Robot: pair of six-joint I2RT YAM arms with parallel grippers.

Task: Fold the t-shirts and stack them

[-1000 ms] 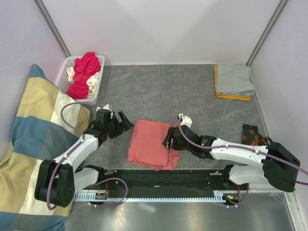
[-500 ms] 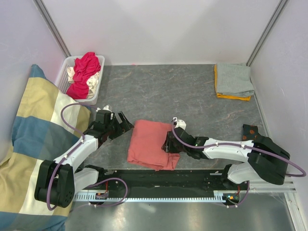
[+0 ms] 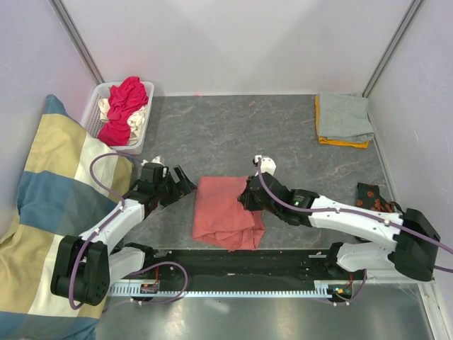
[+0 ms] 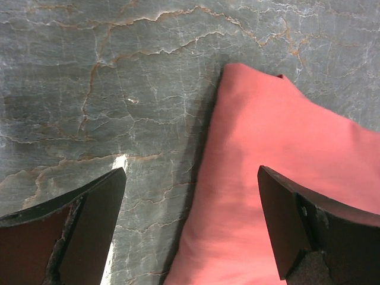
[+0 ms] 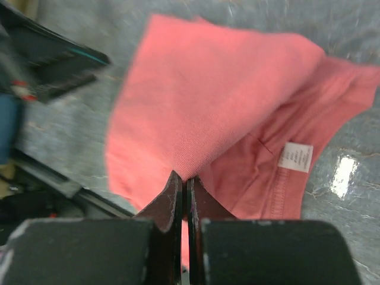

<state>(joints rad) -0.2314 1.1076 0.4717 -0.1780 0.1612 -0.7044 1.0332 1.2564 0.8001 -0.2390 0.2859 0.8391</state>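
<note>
A salmon-pink t-shirt [image 3: 223, 212] lies partly folded near the table's front edge; its white neck label [image 5: 295, 157] shows in the right wrist view. My right gripper [image 3: 248, 200] is shut on the shirt's right edge [image 5: 196, 160] and holds that cloth lifted off the table. My left gripper [image 3: 178, 185] stands open just left of the shirt [image 4: 279, 178], low over the table, one finger [image 4: 297, 219] over the cloth and the other over bare stone. A folded grey t-shirt [image 3: 344, 117] rests on a folded orange one [image 3: 342, 142] at the back right.
A white lattice basket [image 3: 96, 113] at the back left holds magenta-red [image 3: 126, 106] and cream [image 3: 106, 108] tees. A large striped cushion [image 3: 49, 212] fills the left side. A dark patterned cloth [image 3: 371, 198] lies at the right. Walls close in on three sides.
My right gripper has closed on the pink shirt's right edge and lifted it up and back; the shirt now looks narrower. The left arm has stayed put.
</note>
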